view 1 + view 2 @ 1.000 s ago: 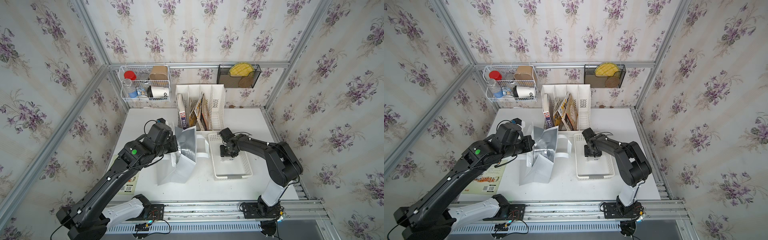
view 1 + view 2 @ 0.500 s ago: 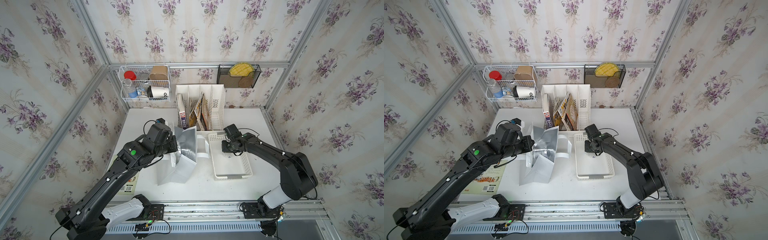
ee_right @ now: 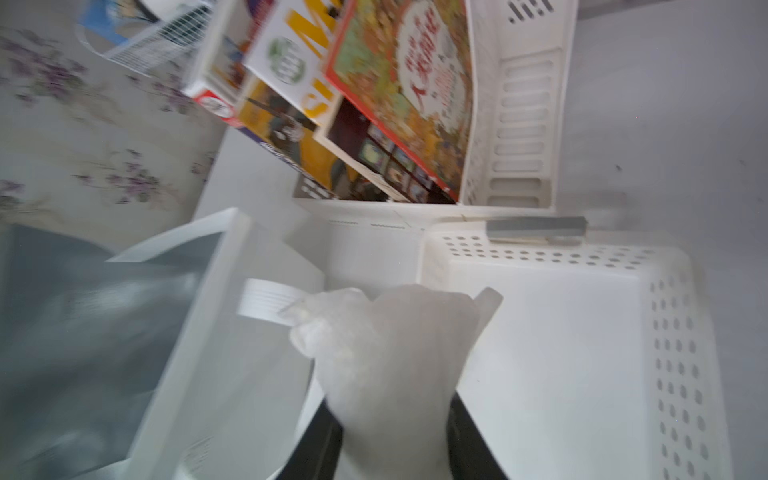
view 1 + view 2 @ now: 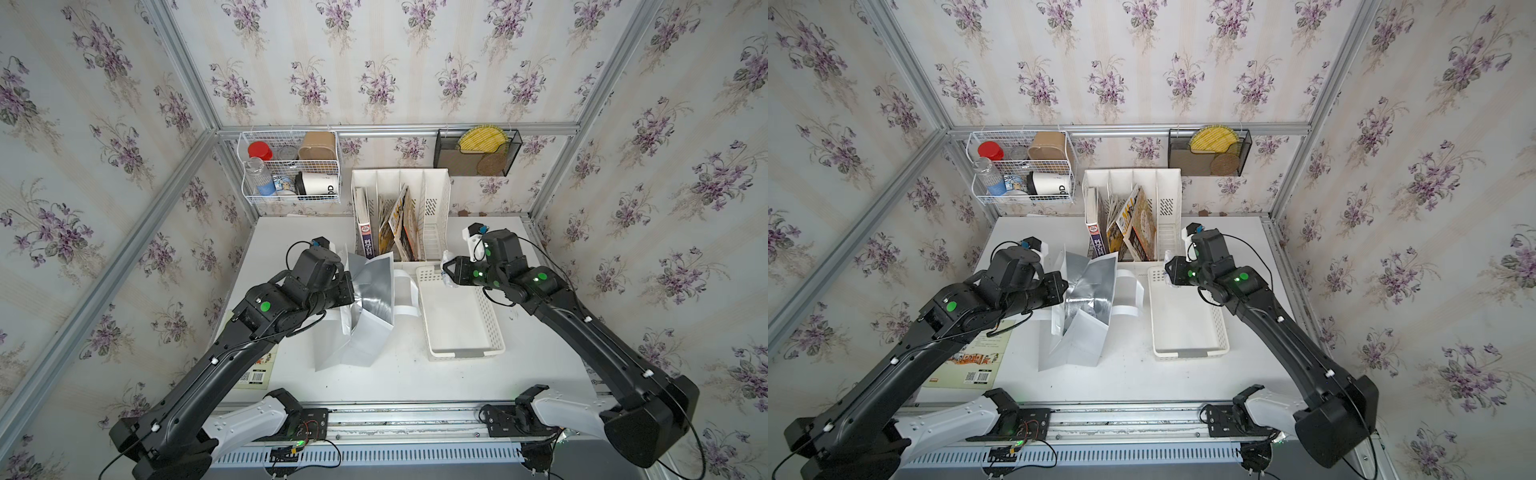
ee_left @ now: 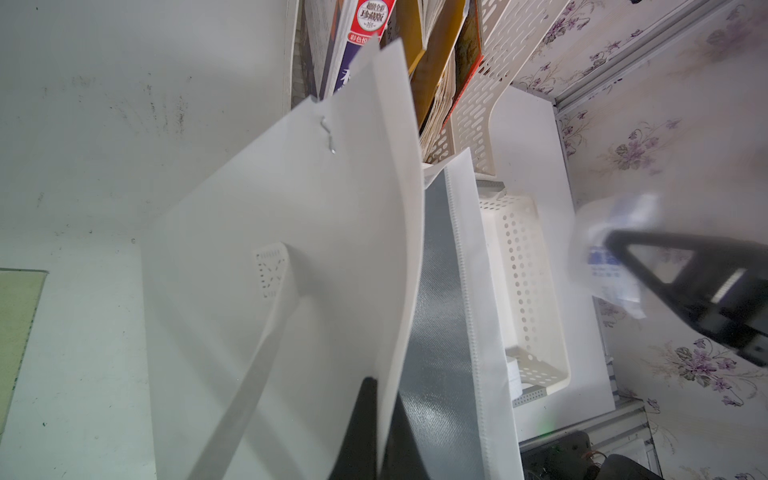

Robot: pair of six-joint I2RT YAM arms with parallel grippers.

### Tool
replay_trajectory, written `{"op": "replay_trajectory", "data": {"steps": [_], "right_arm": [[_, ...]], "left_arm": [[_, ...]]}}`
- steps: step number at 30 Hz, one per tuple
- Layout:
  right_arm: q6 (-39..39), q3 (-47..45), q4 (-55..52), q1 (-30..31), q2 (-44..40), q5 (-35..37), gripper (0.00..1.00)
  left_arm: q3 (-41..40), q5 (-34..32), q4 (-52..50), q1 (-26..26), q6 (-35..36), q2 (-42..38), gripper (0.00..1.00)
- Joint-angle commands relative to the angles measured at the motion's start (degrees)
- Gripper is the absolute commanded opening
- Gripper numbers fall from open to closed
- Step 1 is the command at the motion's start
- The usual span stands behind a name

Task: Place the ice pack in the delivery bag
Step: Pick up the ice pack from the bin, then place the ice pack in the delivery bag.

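Left gripper (image 4: pixel 352 291) pinched tight on one side wall of the delivery bag (image 4: pixel 368 336); bag stands on the table (image 4: pixel 395 382), foil mouth gaping; right gripper (image 3: pixel 395 436) partly closed around the ice pack (image 3: pixel 395 353), a frosted pouch, blurred, probably gripped at its lower end; pack held in the air over the far end of the white basket (image 4: pixel 461 353), just beside the bag's handle, outside the bag.

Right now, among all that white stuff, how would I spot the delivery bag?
Find the white table, then the upright book rack at its back. Just in front stands a soft white bag beside a holed plastic basket; only the bag has shiny silver lining and flat strap handles.
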Motion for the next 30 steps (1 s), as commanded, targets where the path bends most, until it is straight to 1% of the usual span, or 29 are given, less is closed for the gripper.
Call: {"op": "replay_trajectory", "data": {"steps": [1, 4, 6, 10, 12, 19, 26, 30], "right_arm": [[1.7, 2.0, 6.9, 3.3, -2.2, -8.2, 0.22], [2.6, 4.6, 8.3, 8.9, -1.6, -7.8, 0.24], [2.5, 6.6, 7.6, 12.4, 0.7, -5.7, 0.24], [-0.8, 12.9, 0.7, 19.0, 7.3, 4.0, 0.24], [-0.5, 14.9, -0.3, 20.3, 10.3, 4.0, 0.24], [0.8, 19.6, 4.0, 25.1, 17.5, 1.9, 0.26], [1.8, 21.4, 4.5, 26.0, 21.4, 2.2, 0.30], [2.8, 21.9, 2.7, 26.0, 23.2, 4.5, 0.35]], "left_arm": [[-0.1, 0.2, 0.8, 0.1, 0.2, 0.0, 0.00], [0.0, 0.5, 1.1, 0.1, 0.2, 0.2, 0.00], [0.2, 0.9, 1.2, 0.1, 0.2, 0.4, 0.00], [0.2, 1.3, 1.1, 0.1, 0.1, 0.6, 0.00], [0.3, 1.3, 1.1, 0.1, 0.1, 0.6, 0.00], [0.6, 0.6, 0.3, 0.1, 0.4, 0.0, 0.00], [0.7, -0.6, -0.8, 0.1, 0.9, -1.0, 0.00], [0.7, -0.9, -0.7, 0.1, 1.0, -1.3, 0.00]]}}
